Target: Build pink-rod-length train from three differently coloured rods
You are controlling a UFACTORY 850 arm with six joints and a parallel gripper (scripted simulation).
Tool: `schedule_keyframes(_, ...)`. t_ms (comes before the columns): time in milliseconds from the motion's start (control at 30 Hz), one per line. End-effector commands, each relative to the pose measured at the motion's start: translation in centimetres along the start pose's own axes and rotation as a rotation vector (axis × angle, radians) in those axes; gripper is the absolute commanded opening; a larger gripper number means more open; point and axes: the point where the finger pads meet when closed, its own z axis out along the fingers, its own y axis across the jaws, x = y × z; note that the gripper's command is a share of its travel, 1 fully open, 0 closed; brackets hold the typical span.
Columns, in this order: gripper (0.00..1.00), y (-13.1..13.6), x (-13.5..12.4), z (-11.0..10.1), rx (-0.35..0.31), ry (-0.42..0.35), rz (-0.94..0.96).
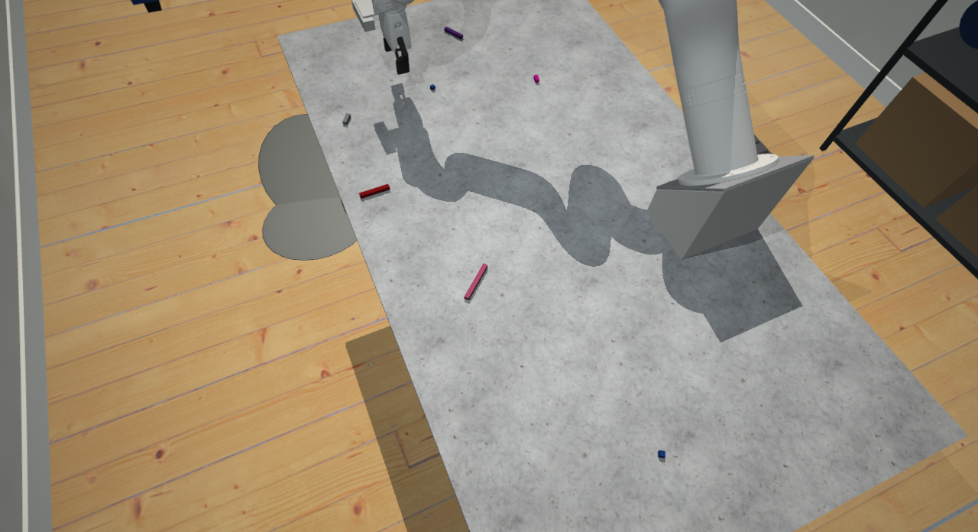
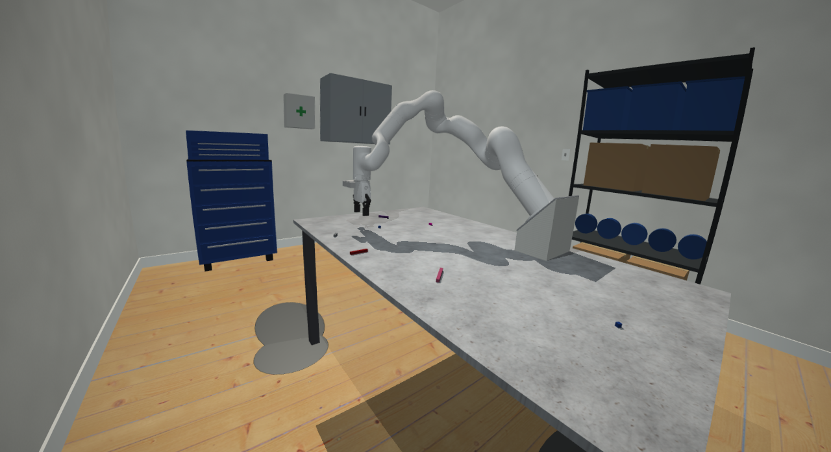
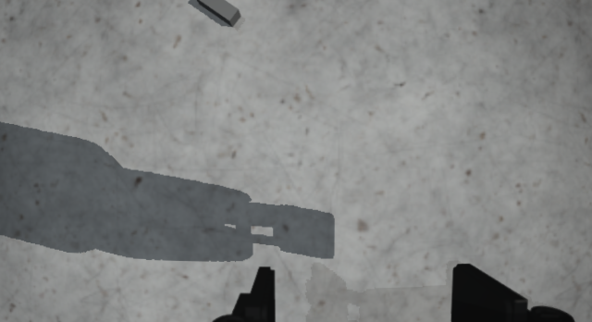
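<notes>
My pincer [image 1: 394, 58] [image 2: 361, 212] [image 3: 363, 296] is wide open, with nothing in it. From above, I see the purple stick [image 1: 453, 33] [image 2: 383, 217] at two o'clock, the pink stick [image 1: 475, 283] [image 2: 439, 274] at five. I should line up purple, magenta, blue, squeezing middles softly. One pink, one red, one purple, one grey, one magenta, two blue.

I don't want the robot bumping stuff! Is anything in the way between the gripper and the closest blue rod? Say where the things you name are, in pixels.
Nothing visible stands between the gripper [image 1: 395, 58] [image 2: 361, 212] [image 3: 364, 267] and that blue rod [image 1: 432, 86] [image 2: 379, 226]. The purple rod [image 1: 453, 33] [image 2: 383, 217] lies off to one side.
</notes>
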Motion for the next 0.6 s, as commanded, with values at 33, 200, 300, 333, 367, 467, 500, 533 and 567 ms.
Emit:
schedule_keyframes(33,1.0,-1.2,4.7,-0.2,0.0,-0.004,0.001)
schedule_keyframes(200,1.0,-2.2,6.9,-0.4,0.001,-0.004,0.001)
schedule_keyframes(300,1.0,-2.2,6.9,-0.4,0.001,-0.004,0.001)
schedule_keyframes(333,1.0,-2.2,6.9,-0.4,0.001,-0.004,0.001)
schedule_keyframes(367,1.0,-2.2,6.9,-0.4,0.001,-0.004,0.001)
schedule_keyframes(467,1.0,-2.2,6.9,-0.4,0.001,-0.004,0.001)
schedule_keyframes(500,1.0,-2.2,6.9,-0.4,0.001,-0.004,0.001)
schedule_keyframes(533,1.0,-2.2,6.9,-0.4,0.001,-0.004,0.001)
schedule_keyframes(567,1.0,-2.2,6.9,-0.4,0.001,-0.004,0.001)
